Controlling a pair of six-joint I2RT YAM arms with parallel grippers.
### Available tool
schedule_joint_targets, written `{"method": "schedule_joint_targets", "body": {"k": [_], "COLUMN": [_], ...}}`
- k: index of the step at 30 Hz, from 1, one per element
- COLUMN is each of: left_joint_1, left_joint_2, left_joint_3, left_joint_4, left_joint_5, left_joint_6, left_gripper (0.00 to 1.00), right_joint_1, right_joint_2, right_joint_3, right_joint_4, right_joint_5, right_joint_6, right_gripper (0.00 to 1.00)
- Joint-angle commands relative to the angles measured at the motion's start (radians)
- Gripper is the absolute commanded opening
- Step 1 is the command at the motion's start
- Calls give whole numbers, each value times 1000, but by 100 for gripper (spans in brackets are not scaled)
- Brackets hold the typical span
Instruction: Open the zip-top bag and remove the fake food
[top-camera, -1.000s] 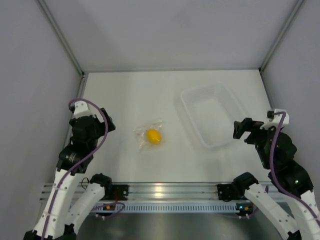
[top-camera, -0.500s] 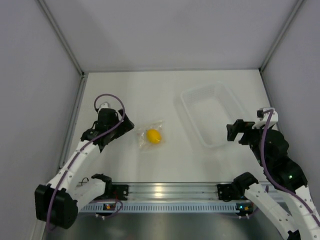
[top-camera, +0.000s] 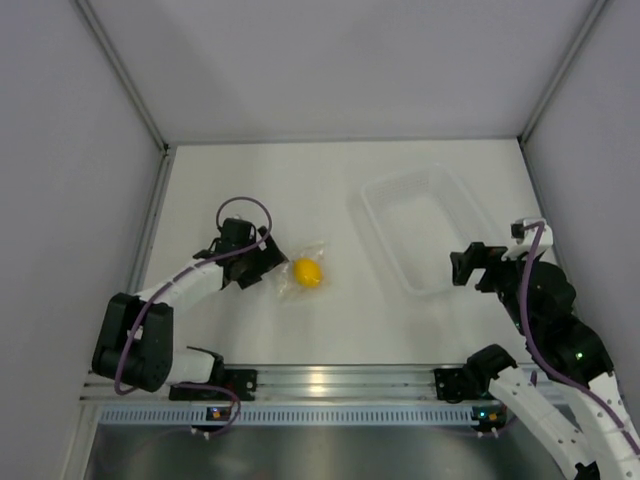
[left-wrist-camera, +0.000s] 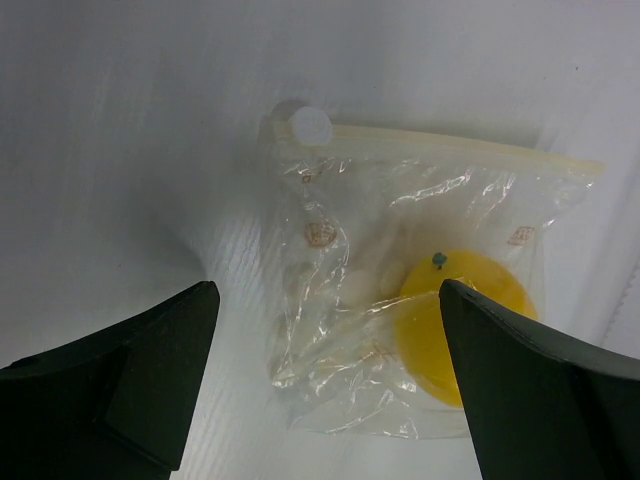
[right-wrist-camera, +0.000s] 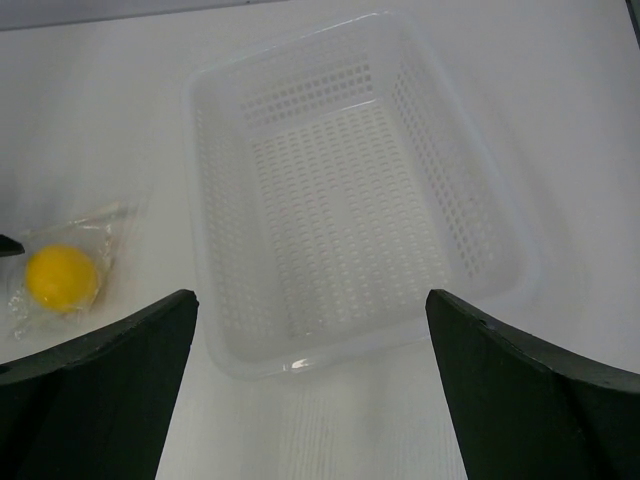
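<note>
left wrist view: left gripper (left-wrist-camera: 326, 290) spread wide, holding nothing; bag (left-wrist-camera: 370, 210) with lemon (left-wrist-camera: 450, 320) at 12 o'clock. right gripper (right-wrist-camera: 310, 296) likewise.

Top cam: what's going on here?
The left gripper is open at the left edge of the zip-top bag, jaws on either side of it in the wrist view, nothing gripped yet. The bag lies flat on the table with the yellow fake food inside. The right gripper is open and empty beside the near end of the clear perforated tray, which holds nothing.
</note>
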Motion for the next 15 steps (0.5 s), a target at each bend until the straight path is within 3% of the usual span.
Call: {"method": "schedule_joint_targets", "body": {"k": [1,8,14,15], "left_joint_1": [-5,-6,-17,-19], "left_joint_2": [46,111,128,125], "left_joint_3": [-22,-105,-135,-142], "left_joint_4": [141,315,362,367], "left_joint_5": [33,35,23,18], "left_joint_6": [-51,-140,-169,-169], "left_gripper": [98,92,65,53], "right_joint_1": [13,13,13,13], "right_joint_2": [-14,-2,1,0], "right_joint_3": [-6,-13,-14,-16], "right_joint_4": [47,56,64,64], "right_joint_5": [-30,-68,-96,-94], "right_joint_6": [13,28,34,36], "right_gripper": [99,99,99,99]}}
